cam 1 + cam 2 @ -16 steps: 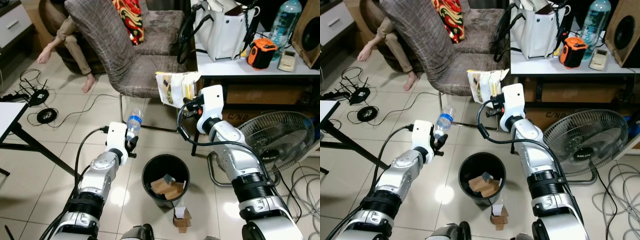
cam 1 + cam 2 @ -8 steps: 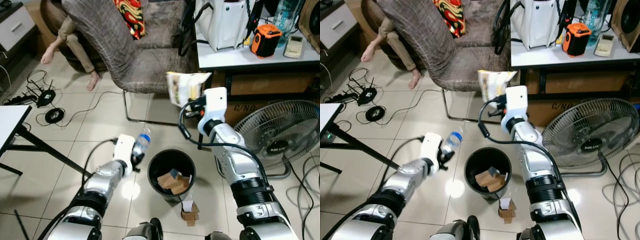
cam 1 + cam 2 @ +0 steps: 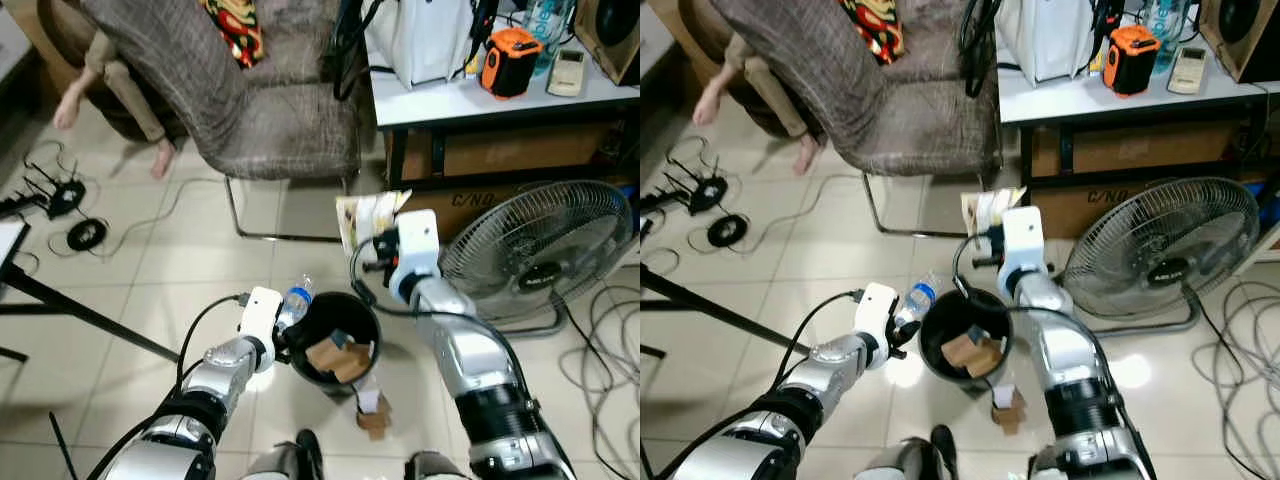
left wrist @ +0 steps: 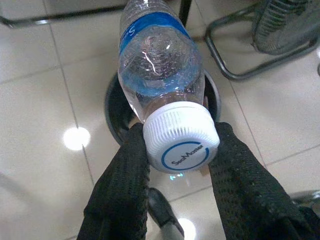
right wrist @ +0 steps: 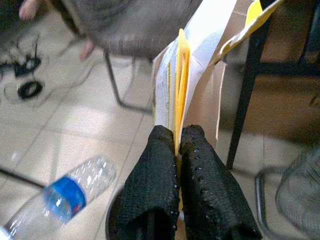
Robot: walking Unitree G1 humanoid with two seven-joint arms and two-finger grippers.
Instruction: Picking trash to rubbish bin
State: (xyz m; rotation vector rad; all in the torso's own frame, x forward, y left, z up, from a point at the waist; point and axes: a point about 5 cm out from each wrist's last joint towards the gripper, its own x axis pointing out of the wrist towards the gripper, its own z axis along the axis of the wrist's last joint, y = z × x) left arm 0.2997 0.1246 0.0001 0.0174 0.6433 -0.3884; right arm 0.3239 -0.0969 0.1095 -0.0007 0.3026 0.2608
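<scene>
Between the left gripper's [image 4: 175, 165] fingers [image 4: 125, 185] sits the white cap of a clear bottle [image 4: 160, 60], clamped at the neck and tilted at the left rim of the black bin [image 3: 300, 362]. Just beyond the bin, the right gripper's [image 5: 176, 145] fingers press together on a yellow-and-white wrapper [image 5: 187, 70], held upright above the far rim. Cardboard scraps [image 3: 338, 357] lie inside the bin, another piece [image 3: 372, 418] on the tiles beside it. A fan [image 3: 540, 260] stands to the right, a chair [image 3: 270, 120] behind.
</scene>
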